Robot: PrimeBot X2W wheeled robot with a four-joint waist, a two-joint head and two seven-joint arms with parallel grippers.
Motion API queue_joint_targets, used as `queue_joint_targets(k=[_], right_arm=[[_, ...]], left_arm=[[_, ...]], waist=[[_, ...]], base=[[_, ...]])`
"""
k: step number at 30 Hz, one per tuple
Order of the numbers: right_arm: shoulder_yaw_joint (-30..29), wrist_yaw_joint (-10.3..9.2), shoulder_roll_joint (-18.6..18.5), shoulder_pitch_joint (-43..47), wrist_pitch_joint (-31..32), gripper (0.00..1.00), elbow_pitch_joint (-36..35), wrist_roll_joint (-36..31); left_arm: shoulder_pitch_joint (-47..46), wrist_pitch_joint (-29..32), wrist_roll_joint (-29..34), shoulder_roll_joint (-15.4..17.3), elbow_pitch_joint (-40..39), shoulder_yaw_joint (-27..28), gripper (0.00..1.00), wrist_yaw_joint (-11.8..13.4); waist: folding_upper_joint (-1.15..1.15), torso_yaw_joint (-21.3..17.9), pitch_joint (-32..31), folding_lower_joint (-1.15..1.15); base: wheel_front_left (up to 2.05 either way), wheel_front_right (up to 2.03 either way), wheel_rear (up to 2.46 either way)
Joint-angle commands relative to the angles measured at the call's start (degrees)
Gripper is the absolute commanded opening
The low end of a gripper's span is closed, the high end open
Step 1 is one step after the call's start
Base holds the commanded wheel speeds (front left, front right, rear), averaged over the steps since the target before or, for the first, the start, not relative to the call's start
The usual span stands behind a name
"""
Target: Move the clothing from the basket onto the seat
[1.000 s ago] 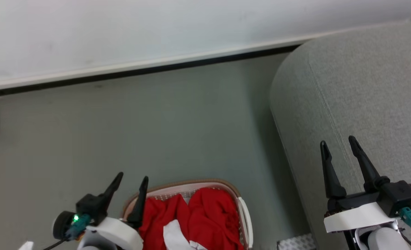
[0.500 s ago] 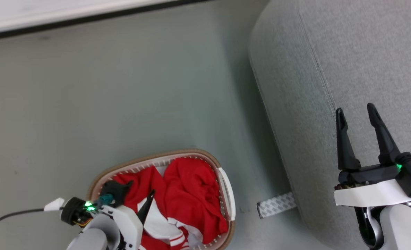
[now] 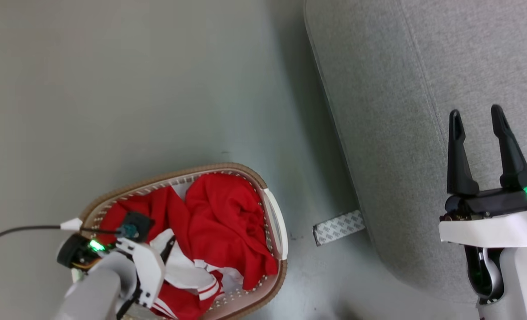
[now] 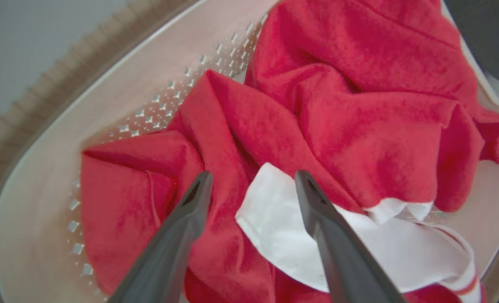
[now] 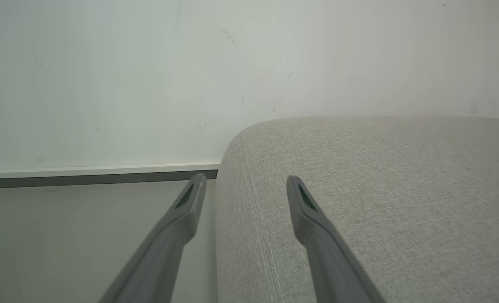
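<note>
The white perforated basket (image 3: 273,209) with its tan-brown rim sits on the floor at the lower left. It holds red clothing (image 3: 221,222) with white panels and striped trim. My left gripper (image 4: 249,181) is open and points down into the basket, just above a red fold and a white panel (image 4: 274,235), with nothing between its fingers. In the head view the left wrist (image 3: 134,262) covers the basket's left part. The grey sofa seat (image 3: 401,89) fills the right side. My right gripper (image 3: 476,118) hovers open over the seat's edge (image 5: 249,185).
A grey patterned strip (image 3: 338,227) lies on the floor between the basket and the sofa. A black cable (image 3: 18,231) runs from my left wrist to the left. A pale wall with a baseboard (image 5: 97,172) stands behind the sofa's end.
The head camera has tilted down, so the basket shows fuller. My left gripper has turned and dropped into the basket over the clothing. The right gripper stays open over the seat.
</note>
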Motion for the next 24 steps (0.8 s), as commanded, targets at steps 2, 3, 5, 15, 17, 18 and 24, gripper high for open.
queue_joint_targets(k=[2,3,5,15,17,18,24], right_arm=[[0.22,-0.14,-0.03,-1.05,-0.15,1.00,-0.62,0.88],[0.36,-0.14,-0.03,-1.29,-0.15,1.00,-0.62,1.21],[0.59,-0.14,-0.03,-1.80,-0.15,1.00,-0.87,1.75],[1.87,-0.14,-0.03,-2.88,-0.15,1.00,-1.04,3.59],[1.97,-0.14,-0.03,-2.90,-0.15,1.00,-1.08,3.80],[1.93,-0.13,-0.03,-2.92,-0.15,1.00,-1.06,3.79],[1.32,-0.14,-0.03,-2.80,-0.15,1.00,-0.62,3.70]], left_arm=[[-1.94,0.49,0.38,0.42,1.73,-0.44,1.00,0.06],[-2.33,0.73,0.31,0.24,2.39,-0.93,1.00,0.06],[-3.38,1.86,0.28,0.14,3.60,-2.17,1.00,0.06],[-7.45,7.49,0.24,0.72,8.32,-10.00,1.00,0.06],[-7.91,8.23,0.03,0.63,8.85,-11.07,0.70,0.06],[-8.17,8.27,-0.21,0.59,9.08,-11.47,0.34,0.06],[-8.36,7.02,-2.01,0.06,9.53,-13.45,0.00,0.06]], waist=[[0.00,-0.81,2.03,-0.01],[0.00,-0.99,2.46,-0.01],[0.00,-1.37,3.34,-0.01],[0.00,-3.43,7.17,-0.01],[0.00,-3.74,7.53,-0.01],[0.00,-3.84,7.65,-0.01],[0.00,-3.64,6.95,-0.01]], base=[[0.00,0.00,0.00],[0.00,0.00,0.00],[0.00,0.00,0.00],[0.00,0.00,0.00],[0.00,0.00,0.00],[0.00,0.00,0.00],[0.00,0.00,0.00]])
